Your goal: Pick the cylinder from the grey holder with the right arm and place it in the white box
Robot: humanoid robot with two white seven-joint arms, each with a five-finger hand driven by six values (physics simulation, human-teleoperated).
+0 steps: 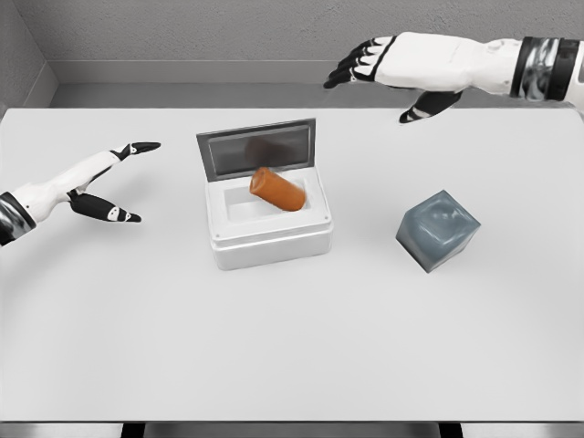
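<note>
Orange cylinder (277,189): is tilted over the cavity of the white box (270,239), one end raised above the back rim and the other toward the right wall. No robot hand touches it.

White box: stands just left of the desk's middle; its grey lid (257,148) is raised upright at the back edge, at 12 o'clock from the cylinder.

Grey holder (437,230): a cube-like block turned on a corner, at 3 o'clock from the box and well apart from it, with a shallow hollow showing in its top face.

Right robot hand (379,62): hangs above the far edge of the desk, at about 1 o'clock from the cylinder and well apart from it; fingers spread and pointing left, thumb (426,108) dropped below the palm, holding nothing.

Left robot hand (102,181): low over the desk at 9 o'clock from the box, well apart from it; fingers spread, dark fingertips pointing right, holding nothing.

Desk (292,356): pale, flat surface carrying the box and the holder.
</note>
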